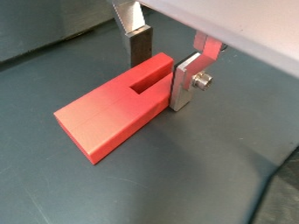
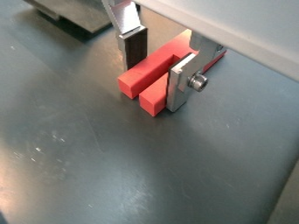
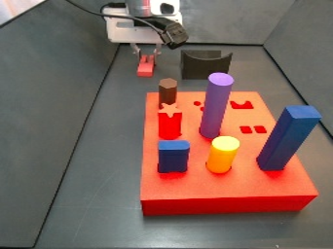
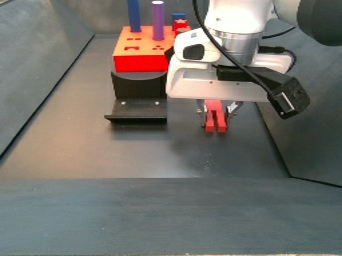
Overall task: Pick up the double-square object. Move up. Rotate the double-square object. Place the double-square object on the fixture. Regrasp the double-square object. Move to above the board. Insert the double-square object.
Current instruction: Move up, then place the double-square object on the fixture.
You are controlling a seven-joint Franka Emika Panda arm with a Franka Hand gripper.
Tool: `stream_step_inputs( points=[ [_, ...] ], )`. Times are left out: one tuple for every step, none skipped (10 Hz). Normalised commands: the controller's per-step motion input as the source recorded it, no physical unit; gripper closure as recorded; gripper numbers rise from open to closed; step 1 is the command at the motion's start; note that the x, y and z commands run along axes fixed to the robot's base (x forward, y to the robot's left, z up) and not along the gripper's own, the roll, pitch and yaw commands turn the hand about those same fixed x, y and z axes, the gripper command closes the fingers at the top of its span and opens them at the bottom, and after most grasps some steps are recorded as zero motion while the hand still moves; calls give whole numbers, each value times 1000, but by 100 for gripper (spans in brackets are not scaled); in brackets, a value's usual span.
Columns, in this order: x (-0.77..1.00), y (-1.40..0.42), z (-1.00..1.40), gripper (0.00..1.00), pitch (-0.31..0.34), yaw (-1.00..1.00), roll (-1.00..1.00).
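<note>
The double-square object (image 1: 111,118) is a red bar with a slot in one end, and it lies flat on the dark floor. In both wrist views it runs between my fingers. My gripper (image 1: 162,80) (image 2: 156,83) is closing on the bar's (image 2: 146,80) end, the bolted silver finger (image 1: 187,83) flush against one side and the dark-padded finger (image 1: 139,48) on the other. In a side view the gripper (image 3: 146,56) stands over the bar (image 3: 144,67), left of the fixture (image 3: 202,64). The board (image 3: 247,190) lies nearer the camera. From the opposite side, the gripper (image 4: 214,108) straddles the bar (image 4: 214,120) at floor level.
The board carries a purple cylinder (image 3: 215,105), a blue block (image 3: 287,136), a yellow peg (image 3: 224,154), a brown peg (image 3: 168,91) and a small blue block (image 3: 173,156). The fixture (image 4: 138,108) sits beside the bar. Dark walls enclose the floor.
</note>
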Motion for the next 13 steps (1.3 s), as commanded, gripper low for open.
stream_step_inputs(
  points=[
    [-15, -2, 811, 100, 11, -1, -1],
    [-29, 0, 717, 100, 28, -4, 0],
    [-22, 5, 593, 100, 42, -8, 3],
    [-15, 6, 404, 100, 54, -12, 9],
    [-14, 7, 254, 100, 53, -13, 14],
    [0, 0, 1000, 100, 0, 0, 0],
    [-2, -1, 1000, 100, 1, -1, 2],
    [-10, 0, 1000, 100, 20, -4, 2],
    [-13, 2, 1000, 100, 28, -8, 6],
    [-17, 5, 1000, 100, 37, -14, 12],
    [-19, 8, 1000, 100, 41, -18, 17],
    [-23, 10, 1000, 100, 42, -21, 22],
    [-27, 13, 1000, 100, 46, -23, 26]
  ],
)
